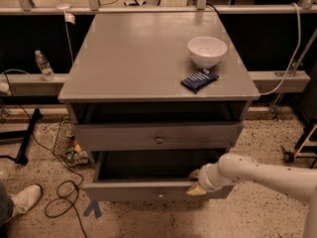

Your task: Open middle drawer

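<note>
Gripper (pixel 196 182) right of knob (pixel 159 195), straddling top edge of middle drawer (pixel 124 192) front, seemingly clamped on it. Drawer partway out; front's long axis runs left-right through knob. Pull lies toward camera, square to front. Hold off-centre from knob: skew risk.

Lab — floor cables (pixel 59 203), end effector (pixel 194 183) at drawer (pixel 124 191)

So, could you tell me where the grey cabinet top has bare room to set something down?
The left and centre of the grey cabinet top are bare. The right is crowded: round white bowl, dark blue packet. The gripper is at the front of the grey wooden middle drawer.
</note>
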Robot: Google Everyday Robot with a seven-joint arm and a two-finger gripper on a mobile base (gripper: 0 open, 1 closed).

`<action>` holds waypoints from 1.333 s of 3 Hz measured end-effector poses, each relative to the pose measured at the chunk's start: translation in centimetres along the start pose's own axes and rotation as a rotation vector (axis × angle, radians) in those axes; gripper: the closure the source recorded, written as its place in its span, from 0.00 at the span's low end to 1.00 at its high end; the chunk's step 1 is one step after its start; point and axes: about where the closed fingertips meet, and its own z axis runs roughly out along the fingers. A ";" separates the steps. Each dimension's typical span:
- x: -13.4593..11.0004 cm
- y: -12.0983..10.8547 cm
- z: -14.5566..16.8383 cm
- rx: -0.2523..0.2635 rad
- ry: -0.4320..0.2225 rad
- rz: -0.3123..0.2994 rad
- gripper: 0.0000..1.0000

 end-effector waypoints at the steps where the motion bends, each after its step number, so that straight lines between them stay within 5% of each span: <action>1: 0.0 0.1 0.0 -0.003 0.001 -0.002 1.00; 4: 1.2 2.7 -0.6 -0.005 0.024 0.027 1.00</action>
